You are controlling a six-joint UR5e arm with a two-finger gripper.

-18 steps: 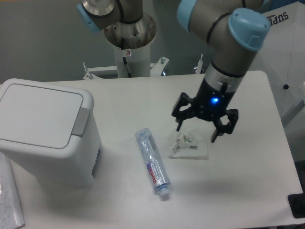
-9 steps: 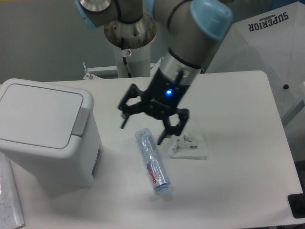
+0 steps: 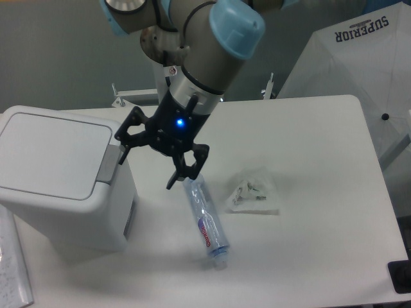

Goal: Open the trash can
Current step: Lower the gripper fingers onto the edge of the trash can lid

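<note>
The trash can [image 3: 61,176] is a large white boxy bin at the left of the table, its flat lid shut and its grey push tab [image 3: 108,164] on the right edge of the lid. My gripper [image 3: 149,169] is open and empty. It hangs just right of the bin, with its left fingertip close beside the grey tab and its right fingertip above the top end of a bottle.
A clear plastic bottle [image 3: 206,221] lies on the table right of the bin. A crumpled clear wrapper [image 3: 255,192] lies further right. A paper sheet [image 3: 13,273] sits at the bottom left. A white umbrella-like object [image 3: 359,58] stands at the far right.
My gripper has swept left across the table, from above the wrapper past the bottle to beside the bin's grey tab. It has stayed open. The lid has not moved.
</note>
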